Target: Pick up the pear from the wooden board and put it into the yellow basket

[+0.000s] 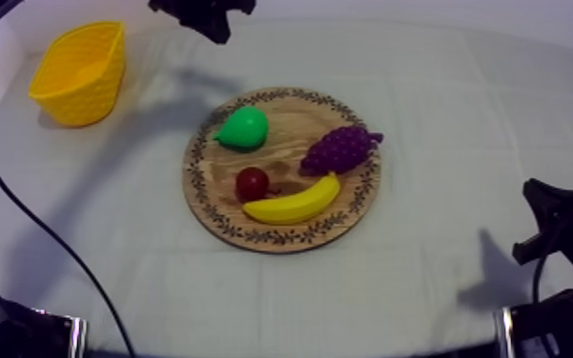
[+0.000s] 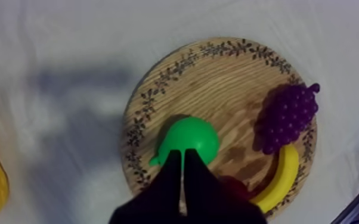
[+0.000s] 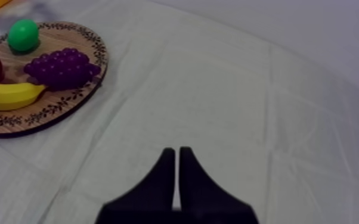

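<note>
Top view shows a pale counter (image 1: 462, 143) with a round wooden board (image 1: 300, 114) near its middle. Four toy fruits rest on the board. The green pear (image 1: 245, 128) lies on the board's far left part, the side nearest the yellow basket (image 1: 86, 95). A purple bunch of grapes (image 1: 340, 149) lies on the board's right side, and a banana (image 1: 295, 205) curves along the near rim. A small red fruit (image 1: 251, 182) sits just beside the banana, between it and the pear. The basket stands at the counter's far left corner, well apart from the board, with nothing visible inside it. The left end effector (image 1: 216, 33) hangs over the board. Left wrist view looks down past its two black fingers, which are pressed together into a narrow wedge with nothing between them; their tips line up with the pear's near edge. Right wrist view shows the right end effector (image 3: 177, 152) with its fingers also pressed together on nothing, over bare counter, well apart from the board.
</note>
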Robot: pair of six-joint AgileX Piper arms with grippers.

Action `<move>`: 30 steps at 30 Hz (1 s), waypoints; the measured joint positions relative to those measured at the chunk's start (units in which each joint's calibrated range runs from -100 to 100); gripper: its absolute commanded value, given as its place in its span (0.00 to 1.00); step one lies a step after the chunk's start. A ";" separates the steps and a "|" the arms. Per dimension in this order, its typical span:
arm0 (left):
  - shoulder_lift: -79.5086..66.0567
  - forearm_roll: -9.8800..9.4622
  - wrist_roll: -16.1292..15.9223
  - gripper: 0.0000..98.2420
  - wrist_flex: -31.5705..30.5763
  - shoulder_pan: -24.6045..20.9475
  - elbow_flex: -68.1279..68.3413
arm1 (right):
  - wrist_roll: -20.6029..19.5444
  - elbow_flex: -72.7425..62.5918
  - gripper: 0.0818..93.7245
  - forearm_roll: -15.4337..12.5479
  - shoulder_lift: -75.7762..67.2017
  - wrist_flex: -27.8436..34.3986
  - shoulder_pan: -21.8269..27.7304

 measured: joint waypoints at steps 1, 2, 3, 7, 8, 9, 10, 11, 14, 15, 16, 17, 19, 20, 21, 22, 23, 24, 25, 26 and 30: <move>0.00 0.00 -1.66 0.00 0.16 0.08 0.10 | 0.00 0.00 0.00 0.00 0.00 0.00 0.00; 0.00 -0.07 -3.36 0.00 0.40 0.11 0.19 | 0.00 0.00 0.00 0.00 0.00 0.00 0.00; -0.08 -0.13 -5.09 0.00 0.40 0.23 0.34 | 0.00 0.00 0.00 0.00 0.00 0.00 0.00; -0.43 -0.08 -11.72 0.00 1.28 0.89 0.76 | 0.00 0.00 0.00 0.00 0.00 0.00 0.00; -0.47 -0.04 -13.44 0.00 1.58 1.10 0.76 | 0.00 0.00 0.00 0.00 0.00 0.00 0.00; -0.47 0.23 -15.14 0.00 1.59 1.32 0.76 | 0.00 0.00 0.00 0.00 0.00 0.00 0.00; -0.54 0.40 -16.49 0.00 1.59 1.55 0.68 | 0.00 0.00 0.00 0.00 0.00 0.00 0.00; -0.54 0.56 -18.20 0.00 1.69 1.80 0.54 | 0.00 0.00 0.00 0.00 0.00 0.00 0.00; -0.42 0.64 -22.71 0.02 2.39 2.32 -0.01 | 0.00 0.00 0.00 0.00 0.00 0.00 0.00; -0.42 0.71 -23.91 0.05 2.60 2.46 -0.25 | 0.00 0.00 0.00 0.00 0.00 0.00 0.00; -0.42 0.71 -24.76 0.08 2.60 2.49 -0.25 | 0.00 0.00 0.00 0.00 0.00 0.00 0.00; -0.58 0.71 -25.63 0.13 2.81 2.66 -0.30 | 0.00 0.00 0.00 0.00 0.00 0.00 0.00; -0.68 0.74 -26.73 0.24 2.93 2.72 -0.10 | 0.00 0.00 0.00 0.00 0.00 0.00 0.00; -0.73 0.74 -27.10 0.29 2.92 2.74 -0.03 | 0.00 0.00 0.00 0.00 0.00 0.00 0.00; -0.73 0.74 -27.23 0.34 3.21 2.74 0.06 | 0.00 0.00 0.00 0.00 0.00 0.00 0.00; -0.80 0.42 -27.23 0.39 3.38 2.70 0.13 | 0.00 0.00 0.00 0.00 0.00 0.00 0.00; -0.80 0.28 -27.03 0.43 3.47 2.70 0.20 | 0.00 0.00 0.00 0.00 0.00 0.00 0.00; -0.99 -0.12 -26.57 0.47 3.47 2.70 0.56 | 0.05 0.00 0.00 0.00 0.00 0.00 0.00; -1.10 -0.46 -25.96 0.52 3.68 2.75 0.80 | 0.05 0.00 0.00 0.00 0.00 0.00 0.00; -1.20 -0.77 -25.34 0.56 3.68 2.80 1.00 | 0.02 0.00 0.00 0.00 0.00 0.00 0.00; -1.48 -2.59 -23.15 0.72 3.69 3.25 2.21 | 0.02 0.00 0.00 0.00 0.00 0.00 0.00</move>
